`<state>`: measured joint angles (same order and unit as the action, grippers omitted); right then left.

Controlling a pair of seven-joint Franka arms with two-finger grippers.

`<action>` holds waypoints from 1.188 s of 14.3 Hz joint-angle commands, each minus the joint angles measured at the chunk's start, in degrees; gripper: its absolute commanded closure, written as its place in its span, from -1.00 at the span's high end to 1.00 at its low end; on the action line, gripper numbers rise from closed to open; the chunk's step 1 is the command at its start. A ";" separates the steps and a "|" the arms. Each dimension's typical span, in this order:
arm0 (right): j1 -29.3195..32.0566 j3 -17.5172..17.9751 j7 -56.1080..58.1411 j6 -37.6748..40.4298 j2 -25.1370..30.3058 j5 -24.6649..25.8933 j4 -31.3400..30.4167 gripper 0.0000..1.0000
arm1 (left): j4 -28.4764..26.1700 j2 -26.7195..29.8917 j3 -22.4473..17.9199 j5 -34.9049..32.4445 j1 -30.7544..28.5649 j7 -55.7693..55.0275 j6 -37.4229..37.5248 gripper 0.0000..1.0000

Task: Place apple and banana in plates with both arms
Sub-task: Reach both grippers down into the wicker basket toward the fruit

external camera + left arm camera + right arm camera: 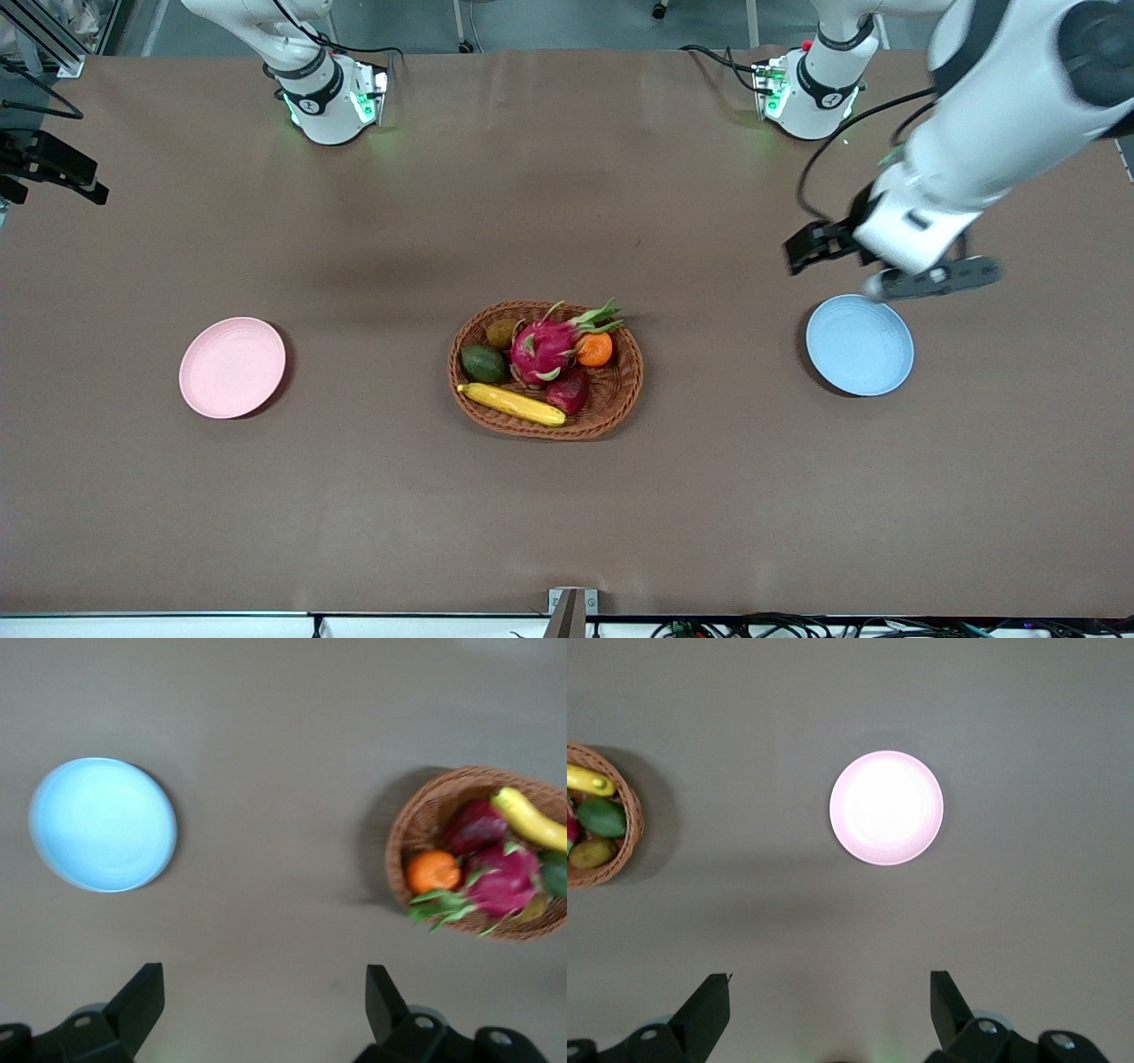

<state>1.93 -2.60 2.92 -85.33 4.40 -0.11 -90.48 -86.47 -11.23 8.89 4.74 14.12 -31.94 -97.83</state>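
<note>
While both my grippers hang wide open and empty, left gripper (886,264) between the blue plate (859,345) and the basket, right gripper (828,1014) over the pink plate (232,367), apple (568,391) and banana (511,403) lie touching in the basket (620,390); risk: my arms colliding there.

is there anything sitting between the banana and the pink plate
No. The long yellow banana lies in the brown woven wicker basket, at its edge nearest the front camera. Only bare table separates the basket from the pale pink round plate.
</note>
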 commanded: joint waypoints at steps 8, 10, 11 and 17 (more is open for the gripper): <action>3.26 0.75 -1.67 -8.96 -12.13 -0.07 -0.30 1.00 | 3.23 -19.96 -0.19 0.62 10.83 -19.65 -30.20 1.00; 1.77 1.19 -14.03 -12.12 -14.93 -1.03 -0.66 1.00 | 3.67 -23.64 -0.10 0.79 12.59 -20.79 -36.35 1.00; -0.68 1.19 -20.18 -13.44 -16.16 -1.03 -0.66 1.00 | 3.93 -25.40 -0.10 0.79 13.64 -21.23 -38.99 1.00; -14.04 1.19 -55.87 -20.21 -22.67 -1.03 -0.57 1.00 | 5.34 -33.06 -0.10 0.79 17.51 -20.89 -47.01 1.00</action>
<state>-9.13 -0.97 -44.41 -103.60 -16.62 -1.06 -91.13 -83.57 -41.66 9.04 4.75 30.58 -52.90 -143.77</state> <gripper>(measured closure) 0.000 0.000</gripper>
